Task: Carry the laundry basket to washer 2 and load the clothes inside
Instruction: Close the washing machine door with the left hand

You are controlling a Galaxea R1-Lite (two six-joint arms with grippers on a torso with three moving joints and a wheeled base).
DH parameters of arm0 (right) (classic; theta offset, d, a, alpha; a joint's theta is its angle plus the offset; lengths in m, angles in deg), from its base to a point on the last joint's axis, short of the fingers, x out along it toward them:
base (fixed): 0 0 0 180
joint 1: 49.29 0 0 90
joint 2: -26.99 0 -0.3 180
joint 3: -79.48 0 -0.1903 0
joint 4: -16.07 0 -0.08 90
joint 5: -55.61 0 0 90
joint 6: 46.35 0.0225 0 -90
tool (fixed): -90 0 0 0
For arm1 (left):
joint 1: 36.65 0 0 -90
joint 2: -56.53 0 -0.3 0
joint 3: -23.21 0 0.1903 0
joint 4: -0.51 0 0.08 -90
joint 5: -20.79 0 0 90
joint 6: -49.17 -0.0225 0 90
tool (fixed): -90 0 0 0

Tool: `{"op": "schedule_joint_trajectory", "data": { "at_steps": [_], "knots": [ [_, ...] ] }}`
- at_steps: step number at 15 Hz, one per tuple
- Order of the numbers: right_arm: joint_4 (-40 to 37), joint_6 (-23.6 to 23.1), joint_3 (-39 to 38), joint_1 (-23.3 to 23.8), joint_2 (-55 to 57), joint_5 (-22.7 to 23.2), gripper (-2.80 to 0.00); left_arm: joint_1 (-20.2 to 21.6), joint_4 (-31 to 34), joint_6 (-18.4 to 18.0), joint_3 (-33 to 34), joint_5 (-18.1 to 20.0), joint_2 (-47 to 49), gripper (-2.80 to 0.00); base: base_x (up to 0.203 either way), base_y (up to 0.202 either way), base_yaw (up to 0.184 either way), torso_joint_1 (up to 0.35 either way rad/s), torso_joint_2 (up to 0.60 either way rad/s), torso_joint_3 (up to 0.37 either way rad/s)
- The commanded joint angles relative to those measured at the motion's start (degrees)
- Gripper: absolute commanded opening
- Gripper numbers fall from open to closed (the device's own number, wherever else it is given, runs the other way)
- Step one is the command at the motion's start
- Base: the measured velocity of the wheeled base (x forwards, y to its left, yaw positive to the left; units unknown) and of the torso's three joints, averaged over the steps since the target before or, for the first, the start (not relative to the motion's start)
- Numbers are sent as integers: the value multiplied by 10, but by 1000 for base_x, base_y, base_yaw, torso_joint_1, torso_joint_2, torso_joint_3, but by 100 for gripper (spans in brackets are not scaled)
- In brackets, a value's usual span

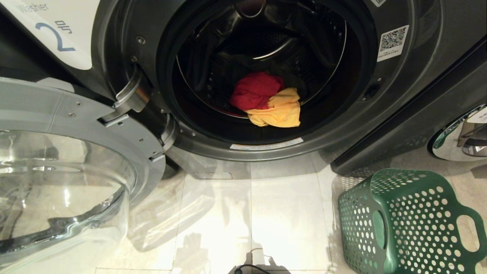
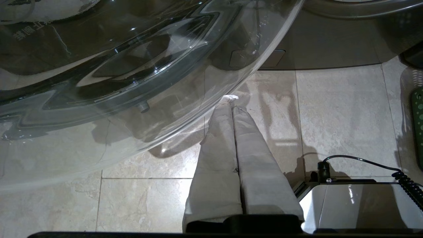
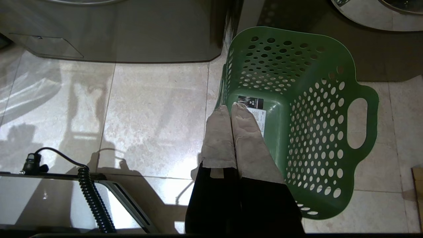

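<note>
Washer 2 [image 1: 395,95] stands with its round door [image 1: 76,125] swung open to the left. In the drum lie a red-pink cloth [image 1: 254,90] and a yellow cloth [image 1: 279,110]; I cannot make out the trousers in the dark drum. The green laundry basket [image 1: 411,220] sits empty on the floor at the right. My right gripper [image 3: 231,107] hangs shut and empty over the rim of the basket [image 3: 297,99]. My left gripper [image 2: 231,100] is shut and empty above the tiles beside the door's glass bowl [image 2: 115,66]. Neither gripper shows in the head view.
Another washer's chrome door [image 1: 460,133] is at the far right, just behind the basket. My own base [image 2: 357,205] and its coiled cable [image 3: 92,198] lie low in front. Pale tiled floor [image 1: 243,213] spreads between the open door and the basket.
</note>
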Motion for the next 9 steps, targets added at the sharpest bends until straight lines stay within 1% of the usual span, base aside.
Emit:
{"op": "schedule_joint_trajectory", "data": {
  "at_steps": [1, 7, 9],
  "knots": [
    [0, 3, 0, 0, 2, 0, -280, 0, 0, 0, 0, 0, 1, -280, 0, 0, 0, 0, 0, 0],
    [0, 1, 0, 0, 2, 1, -280, 0, 1, -1, 0, 0, 1, -280, 0, 0, 0, 0, 0, 0],
    [0, 3, 0, 0, 2, 0, -280, 0, 1, 0, 0, 0, 1, -280, 0, 0, 0, 4, 3, 74]
  ]
}}
